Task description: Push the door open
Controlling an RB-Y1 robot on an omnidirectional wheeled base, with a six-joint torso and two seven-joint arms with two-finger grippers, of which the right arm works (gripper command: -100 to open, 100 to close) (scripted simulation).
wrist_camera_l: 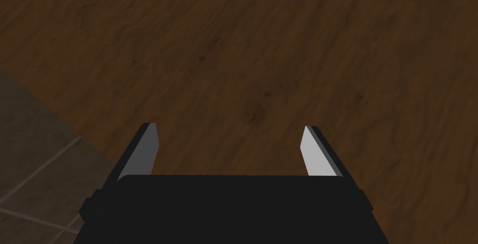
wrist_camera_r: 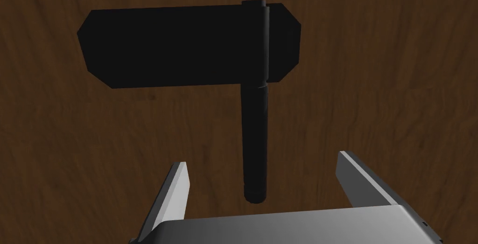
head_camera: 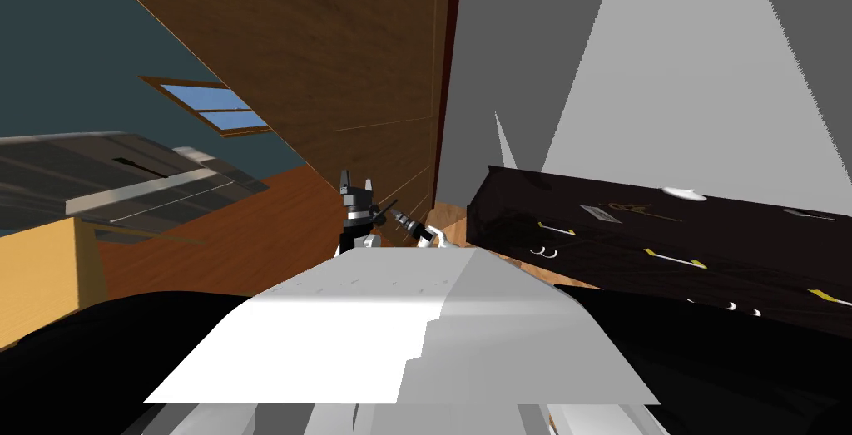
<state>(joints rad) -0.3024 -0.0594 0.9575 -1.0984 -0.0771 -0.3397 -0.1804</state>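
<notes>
- Dark brown wood-grain door (wrist_camera_r: pixel 373 92) bears a black lever handle (wrist_camera_r: pixel 255 138) on a black plate (wrist_camera_r: pixel 177 45).
- Right gripper (wrist_camera_r: pixel 262 159) released, straddling the lever's end.
- Left gripper (wrist_camera_l: pixel 229 129) released, facing the door.

One brown wood-grain door (head_camera: pixel 333 56) carries one black lever handle (wrist_camera_r: pixel 255 143) on one black backplate (wrist_camera_r: pixel 177 45). Left of the door, one window (head_camera: pixel 212 107); right of the door, one dark cabinet (head_camera: pixel 507 214) bearing three yellow pulls (head_camera: pixel 556 228) and one white dish (head_camera: pixel 684 195). Before the door, one left gripper (wrist_camera_l: pixel 229 126) and one right gripper (wrist_camera_r: pixel 261 158), each with two grey fingers (wrist_camera_l: pixel 142 155).
</notes>
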